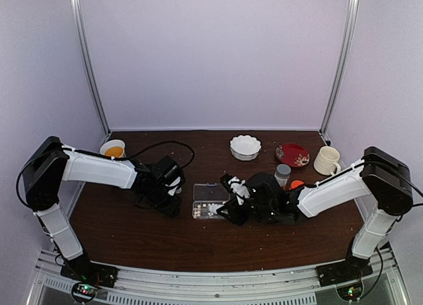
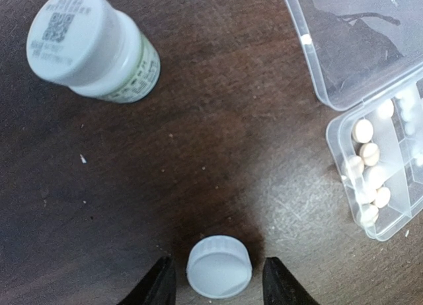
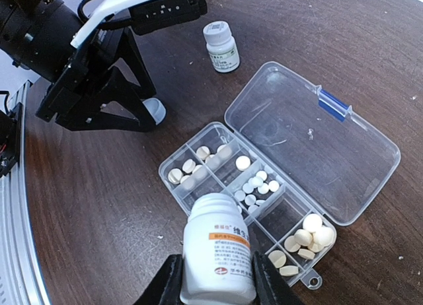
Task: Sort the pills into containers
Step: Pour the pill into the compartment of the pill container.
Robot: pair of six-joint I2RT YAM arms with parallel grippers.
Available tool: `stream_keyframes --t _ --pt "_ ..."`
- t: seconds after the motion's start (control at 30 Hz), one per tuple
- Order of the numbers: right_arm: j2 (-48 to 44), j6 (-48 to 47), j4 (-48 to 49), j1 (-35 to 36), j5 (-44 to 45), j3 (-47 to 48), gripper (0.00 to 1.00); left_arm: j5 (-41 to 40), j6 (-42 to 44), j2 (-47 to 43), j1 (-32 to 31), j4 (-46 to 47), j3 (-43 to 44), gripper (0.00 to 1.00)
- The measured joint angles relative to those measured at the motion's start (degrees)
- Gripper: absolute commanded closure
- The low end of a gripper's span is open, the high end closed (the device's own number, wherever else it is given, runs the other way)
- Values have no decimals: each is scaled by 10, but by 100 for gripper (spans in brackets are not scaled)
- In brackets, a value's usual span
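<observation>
Gripping a white pill bottle (image 3: 218, 245) between clamped fingers, the right gripper (image 3: 218, 282) tilts it neck-first toward the clear organizer box (image 3: 284, 216), which lies with its lid (image 3: 310, 133) thrown open on the dark table (image 3: 99, 239). The pills (image 3: 254, 186) sit in the box, pale round tablets grouped in several compartments, with at least one compartment bare. The bottle's neck hangs just above the dividers at the box's near edge, and whether it is uncapped cannot be told for certain.

To the left of the box, the left gripper (image 2: 219, 288) stands low over the table with its jaws spread either side of a loose white cap (image 2: 219, 265), neither finger appearing to touch it. Farther off a second small bottle (image 3: 221, 47) stands upright and capped. At the back of the table are a fluted white bowl (image 1: 245, 146), a red plate (image 1: 292, 154), a mug (image 1: 326, 160) and a small bowl with orange contents (image 1: 113, 148).

The risk here is in the pour. Too steep a tilt would probably send tablets out in a rush, over the low dividers into the wrong compartment or onto the table. The light box could also slide if the bottle's neck bumps its wall, and a hasty squeeze on the cap might flick it away
</observation>
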Motion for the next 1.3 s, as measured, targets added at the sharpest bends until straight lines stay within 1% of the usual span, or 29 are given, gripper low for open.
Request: stream_keyframes --t 0.07,0.17,0.27,0.4,0.5,0.6,0.7,0.8,0.93,1.03,1.13,1.23,1.3 --pt "0 2 9 0 0 -3 100 0 0 0 0 0 0 52" --pt "0 0 -6 0 0 3 100 0 0 0 0 -1 0 52" --pt "-2 2 13 1 0 -6 100 0 0 0 0 -1 0 52" --pt "-2 -1 -10 2 2 2 100 0 0 0 0 -2 0 53" --pt "-2 0 3 3 2 0 100 0 0 0 0 -2 0 54" --pt "-2 -1 -10 3 3 6 100 0 0 0 0 -3 0 54" --pt "-2 2 14 3 0 -1 100 0 0 0 0 -4 0 54" --pt "0 0 -9 3 0 8 100 0 0 0 0 -5 0 54" --pt "0 0 0 3 0 8 100 0 0 0 0 -7 1 54" --pt "2 -2 -21 4 0 17 100 0 0 0 0 -9 2 55" --pt "2 -1 -9 4 0 13 100 0 0 0 0 -9 3 55" --pt "2 -3 -26 4 2 17 100 0 0 0 0 -11 3 55" --pt "2 -2 -18 4 2 14 100 0 0 0 0 -12 3 55"
